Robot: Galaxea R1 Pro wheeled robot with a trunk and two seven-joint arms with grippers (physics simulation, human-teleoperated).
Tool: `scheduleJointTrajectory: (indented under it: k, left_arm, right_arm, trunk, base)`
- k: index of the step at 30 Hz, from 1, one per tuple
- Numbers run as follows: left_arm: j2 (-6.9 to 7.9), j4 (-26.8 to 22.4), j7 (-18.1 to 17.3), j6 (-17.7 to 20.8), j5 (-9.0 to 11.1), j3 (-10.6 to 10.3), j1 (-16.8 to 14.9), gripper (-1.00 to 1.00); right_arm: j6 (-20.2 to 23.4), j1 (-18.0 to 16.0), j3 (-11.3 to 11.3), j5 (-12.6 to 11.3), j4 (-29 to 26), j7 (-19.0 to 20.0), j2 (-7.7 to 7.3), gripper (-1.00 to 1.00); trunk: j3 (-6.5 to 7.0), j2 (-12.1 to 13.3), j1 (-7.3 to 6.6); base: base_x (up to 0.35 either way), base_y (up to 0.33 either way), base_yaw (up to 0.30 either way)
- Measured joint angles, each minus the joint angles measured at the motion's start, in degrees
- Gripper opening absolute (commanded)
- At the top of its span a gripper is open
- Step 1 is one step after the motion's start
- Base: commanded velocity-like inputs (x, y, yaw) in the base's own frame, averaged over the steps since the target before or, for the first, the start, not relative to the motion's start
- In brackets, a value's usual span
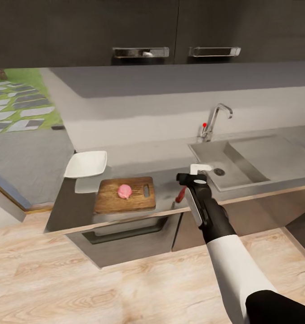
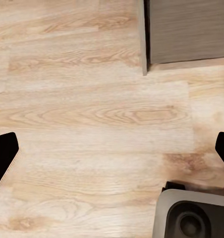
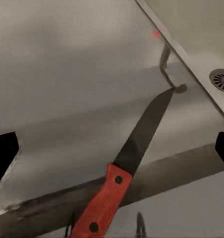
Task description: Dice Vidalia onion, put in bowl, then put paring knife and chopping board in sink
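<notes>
The pinkish Vidalia onion (image 1: pixel 124 191) sits whole on the brown chopping board (image 1: pixel 114 198), on the grey countertop (image 1: pixel 166 177). Behind the board's left end stands the white bowl (image 1: pixel 86 164), with nothing in it. The paring knife (image 1: pixel 181 194) lies near the counter's front edge, between board and sink (image 1: pixel 251 155). My right gripper (image 1: pixel 194 176) hovers over it and hides most of it. In the right wrist view the knife (image 3: pixel 123 166) lies between the wide-apart fingers of the open right gripper (image 3: pixel 112 151). My left gripper (image 2: pixel 112 153) is open over the wooden floor.
The chrome tap (image 1: pixel 214 118) rises behind the basin, and the drain (image 1: pixel 219 171) lies close to my right wrist. Dark wall cabinets (image 1: pixel 170 31) hang above the counter, with dark units below it. My own base (image 2: pixel 191 218) sits on the floor by the left gripper.
</notes>
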Motion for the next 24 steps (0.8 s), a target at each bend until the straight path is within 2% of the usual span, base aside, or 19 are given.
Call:
scheduleJointTrajectory:
  k: [8, 14, 21, 22, 24]
  left_arm:
    - [0.0, 0.0, 0.0, 0.0, 0.0, 0.0, 0.0, 1.0]
    - [0.0, 0.0, 0.0, 0.0, 0.0, 0.0, 0.0, 1.0]
    - [0.0, 0.0, 0.0, 0.0, 0.0, 0.0, 0.0, 1.0]
    - [0.0, 0.1, 0.0, 0.0, 0.0, 0.0, 0.0, 1.0]
    - [0.0, 0.2, 0.0, 0.0, 0.0, 0.0, 0.0, 1.0]
  right_arm:
    - [-1.5, 0.0, 0.0, -0.6, 2.9, 0.0, 0.0, 1.0]
    - [-4.1, 0.0, -0.3, -0.6, 5.1, -0.2, 0.0, 1.0]
    - [-4.5, 0.0, -2.3, -0.5, 7.8, -0.2, 0.0, 1.0]
    - [-4.5, 0.0, -4.0, -0.5, 9.5, -0.1, 0.0, 1.0]
    - [-4.6, 0.0, -5.3, -0.5, 10.0, -0.2, -0.01, 1.0]
  trunk:
    - [0.7, 0.0, 0.0]
    - [1.21, 0.0, 0.0]
    - [1.29, 0.0, 0.0]
    - [1.29, 0.0, 0.01]
    - [1.29, 0.0, 0.0]
  base:
    - [-0.067, 0.278, -0.074]
    - [-0.014, 0.067, -0.023]
    - [-0.001, 0.003, -0.001]
    - [0.0, 0.0, 0.0]
    - [0.0, 0.0, 0.0]
